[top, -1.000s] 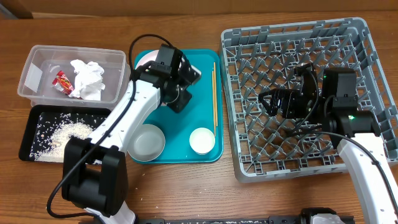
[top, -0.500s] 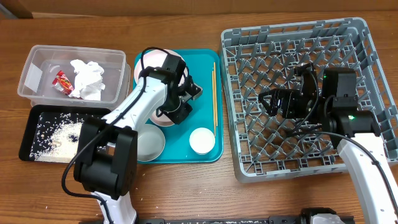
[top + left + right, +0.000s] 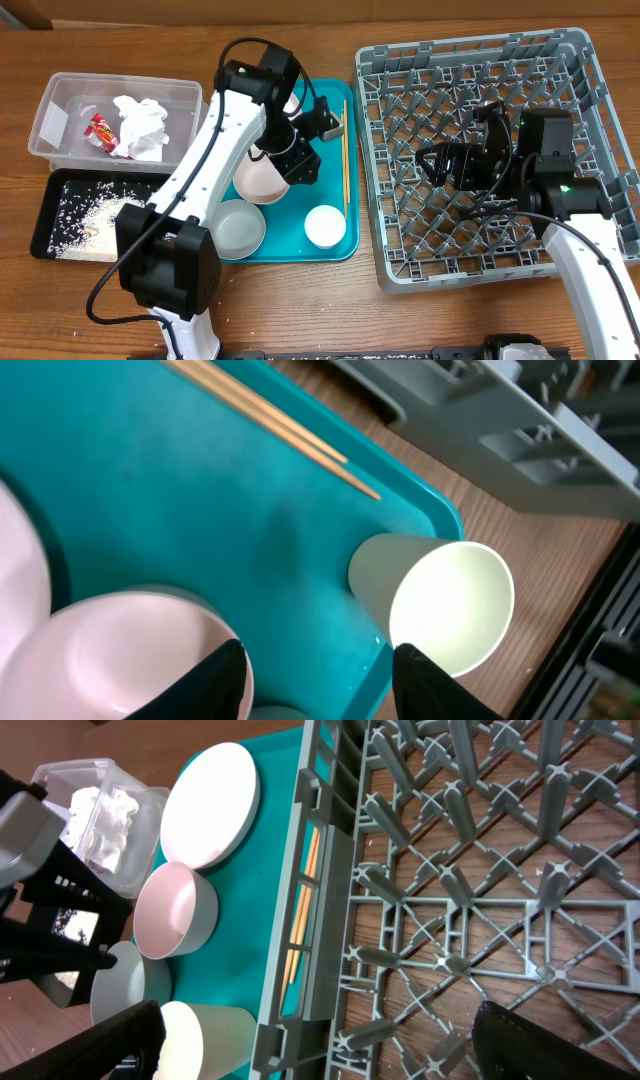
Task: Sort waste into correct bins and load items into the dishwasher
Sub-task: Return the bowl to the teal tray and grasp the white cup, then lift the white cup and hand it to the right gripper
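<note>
Left gripper [image 3: 318, 658] hung part-open and empty over the teal tray [image 3: 200, 490], with the pink bowl [image 3: 130, 650] upright on the tray just beside one finger; the bowl looked light, stiff and slick, best pinched across its rim, while the right gripper [image 3: 335, 1042] gaped wide, empty.

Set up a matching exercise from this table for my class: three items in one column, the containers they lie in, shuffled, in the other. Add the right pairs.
Things:
1. red wrapper
2. rice grains
3. chopsticks

Places:
A. teal tray
B. clear tub
C. black tray

Pairs: 1-B; 2-C; 3-A
</note>
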Robot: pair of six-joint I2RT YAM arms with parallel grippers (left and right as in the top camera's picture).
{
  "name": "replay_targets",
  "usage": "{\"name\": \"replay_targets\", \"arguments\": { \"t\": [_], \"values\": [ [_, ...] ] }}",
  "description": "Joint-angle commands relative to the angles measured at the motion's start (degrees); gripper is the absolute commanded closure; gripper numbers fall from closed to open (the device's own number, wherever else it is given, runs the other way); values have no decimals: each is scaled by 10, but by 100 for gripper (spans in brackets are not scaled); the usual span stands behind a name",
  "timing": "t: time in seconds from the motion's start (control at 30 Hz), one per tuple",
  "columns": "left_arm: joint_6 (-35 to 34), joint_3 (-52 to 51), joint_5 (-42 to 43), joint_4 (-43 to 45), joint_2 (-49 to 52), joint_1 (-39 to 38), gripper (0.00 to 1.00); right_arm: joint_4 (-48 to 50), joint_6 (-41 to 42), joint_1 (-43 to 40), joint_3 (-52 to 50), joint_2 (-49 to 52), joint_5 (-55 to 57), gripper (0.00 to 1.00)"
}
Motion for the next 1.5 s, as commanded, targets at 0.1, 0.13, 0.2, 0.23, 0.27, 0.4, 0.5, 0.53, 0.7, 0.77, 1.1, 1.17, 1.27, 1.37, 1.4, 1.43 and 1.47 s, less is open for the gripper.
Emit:
{"name": "replay_targets", "arguments": {
  "t": [0.1, 0.13, 0.2, 0.23, 0.27, 0.4, 0.5, 0.53, 0.7, 0.77, 1.1, 1.17, 1.27, 1.37, 1.4, 1.43, 1.47],
  "values": [
    [64, -68, 6, 25, 5, -31, 48, 3, 2, -1, 13, -1, -3, 0],
    [63, -76, 6, 25, 5, -38, 48, 3, 2, -1, 13, -1, -3, 0],
    [58, -89, 5, 29, 5, -49, 47, 3, 2, -1, 13, -1, -3, 0],
    [52, -101, 3, 39, 5, -56, 46, 2, 2, -1, 13, -1, -3, 0],
    [48, -106, 1, 44, 5, -58, 46, 2, 2, -1, 13, -1, -3, 0],
    [5, -141, -14, 82, 5, -63, 50, -3, 1, -1, 13, -1, -3, 0],
    [-5, -148, -14, 87, 5, -63, 69, -5, 1, -1, 13, -1, 6, 0],
    [-5, -148, -14, 87, 5, -63, 72, -5, 1, -1, 13, -1, 6, 0],
    [-23, -151, -13, 101, 5, -64, 77, -6, 1, -1, 13, -1, 6, 0],
    [-27, -158, -13, 115, 5, -64, 79, -6, 1, -1, 13, -1, 6, 0],
    [-98, -172, -29, 154, 3, -58, 96, -9, 2, -1, 13, -1, 5, 0],
    [-113, -147, -7, 125, -1, -40, 96, -10, 2, -1, 13, -1, 3, 0],
    [-113, -66, 80, 53, -5, 10, 96, -8, 2, -1, 13, -1, -38, 0],
    [-113, 9, 148, 8, -6, 58, 96, 0, 2, -1, 13, -1, -82, 0],
    [-115, 35, 176, -2, -6, 76, 96, 7, 2, -1, 13, -1, -106, 0],
    [-115, 65, 209, -12, -6, 97, 96, 15, 2, -1, 13, -1, -135, 0],
    [-115, 82, 229, -18, -6, 108, 96, 24, 2, -1, 13, -1, -162, 0]
  ]
}}
